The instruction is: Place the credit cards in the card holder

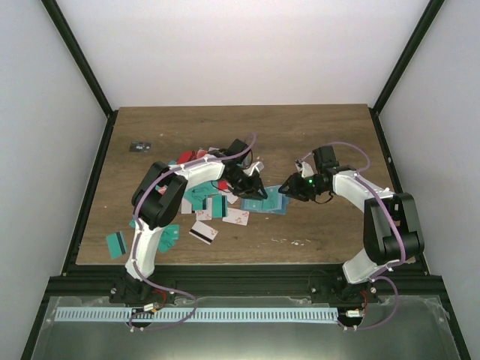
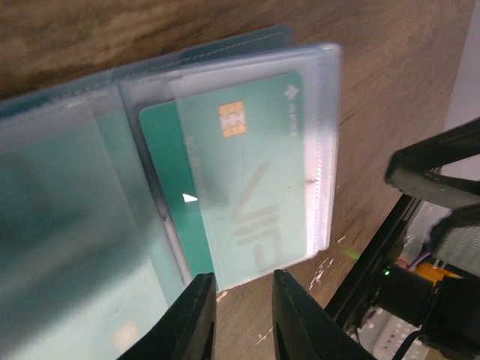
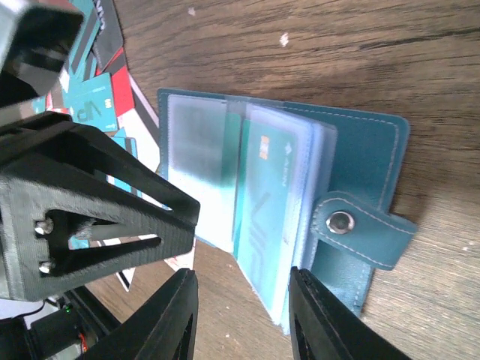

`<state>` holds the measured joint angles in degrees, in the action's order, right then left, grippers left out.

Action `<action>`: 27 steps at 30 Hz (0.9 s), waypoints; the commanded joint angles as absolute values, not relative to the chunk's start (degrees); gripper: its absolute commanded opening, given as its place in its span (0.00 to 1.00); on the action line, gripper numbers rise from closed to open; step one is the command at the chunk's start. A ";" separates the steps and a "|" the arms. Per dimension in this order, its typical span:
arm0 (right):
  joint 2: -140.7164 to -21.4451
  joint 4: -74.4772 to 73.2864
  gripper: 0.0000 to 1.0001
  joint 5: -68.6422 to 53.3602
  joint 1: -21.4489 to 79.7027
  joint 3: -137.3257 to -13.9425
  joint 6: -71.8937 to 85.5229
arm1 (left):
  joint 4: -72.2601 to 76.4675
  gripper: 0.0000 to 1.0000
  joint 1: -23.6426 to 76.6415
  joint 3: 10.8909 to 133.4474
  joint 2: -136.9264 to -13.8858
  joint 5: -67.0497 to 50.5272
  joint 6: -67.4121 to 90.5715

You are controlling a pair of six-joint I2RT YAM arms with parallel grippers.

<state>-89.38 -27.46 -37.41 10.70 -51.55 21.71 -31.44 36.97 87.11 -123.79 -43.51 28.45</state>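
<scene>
Left gripper, fingers narrowly parted and empty, hovers by a teal plastic chip card half-seated in the open blue-teal snap-tab card holder on the wooden table. The right gripper, jaws apart, straddles its clear sleeves. A skewed push could jam the card.

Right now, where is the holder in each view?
Top: holder lies mid-table, just right of the card pile.
Left wrist: holder fills the left and centre, pockets open.
Right wrist: holder sits in the centre, open, snap tab at right.
Landmark: teal chip card in a clear pocket, both wrist views.
</scene>
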 commanded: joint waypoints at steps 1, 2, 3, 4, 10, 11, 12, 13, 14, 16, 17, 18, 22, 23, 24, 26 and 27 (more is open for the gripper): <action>-88.25 -26.02 0.36 -41.25 10.90 -51.36 22.12 | -34.45 0.18 36.48 89.63 -119.89 -39.19 27.15; -88.24 -25.68 0.36 -41.62 10.89 -51.13 22.34 | -34.67 0.14 36.38 89.77 -120.11 -38.65 27.04; -88.31 -25.36 0.36 -42.11 10.90 -50.95 22.47 | -34.95 0.10 36.34 89.96 -120.57 -38.20 26.92; -88.49 -25.05 0.36 -42.56 10.85 -50.83 22.68 | -34.98 0.07 36.36 90.06 -121.11 -38.06 26.90; -90.00 -23.41 0.36 -44.79 10.90 -50.03 23.28 | -34.38 0.04 36.47 91.06 -124.44 -38.67 27.05; -90.33 -23.28 0.36 -44.86 10.89 -50.01 23.29 | -34.31 0.04 36.54 91.32 -124.84 -38.69 27.07; -90.60 -23.17 0.36 -45.02 10.90 -49.96 23.17 | -34.26 0.04 36.56 91.65 -125.36 -38.75 27.07; -90.94 -23.08 0.36 -45.14 10.90 -49.93 23.06 | -34.26 0.04 36.63 91.97 -125.82 -38.87 27.14; -91.30 -23.01 0.36 -45.17 10.90 -49.99 22.84 | -34.21 0.04 36.65 92.28 -126.43 -38.97 27.11; -92.31 -22.94 0.36 -45.10 10.89 -50.01 22.49 | -34.19 0.04 36.77 92.90 -127.52 -39.11 27.16; -92.79 -22.87 0.36 -45.02 10.90 -50.00 22.31 | -34.24 0.04 36.94 93.23 -128.11 -39.15 27.16; -93.27 -22.73 0.36 -44.94 10.90 -49.99 22.11 | -34.27 0.04 37.06 93.68 -128.62 -39.15 27.11; -95.19 -22.70 0.36 -44.41 10.89 -50.33 21.22 | -34.25 0.04 37.35 94.44 -130.49 -39.05 27.25; -95.57 -22.68 0.36 -44.32 10.90 -50.46 20.90 | -34.21 0.04 37.42 94.55 -130.89 -38.86 27.24; -96.01 -22.79 0.36 -44.30 10.90 -50.65 20.69 | -34.20 0.04 37.44 94.55 -131.14 -38.66 27.20; -96.87 -22.93 0.36 -44.17 10.90 -50.93 20.21 | -34.15 0.04 37.51 94.57 -131.74 -38.43 27.14; -97.24 -23.00 0.36 -44.20 10.90 -50.97 19.95 | -34.11 0.04 37.53 94.53 -132.01 -38.32 27.08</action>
<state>-95.83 -23.24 -43.90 10.70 -50.06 21.85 -33.95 37.04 93.47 -129.99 -39.31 27.66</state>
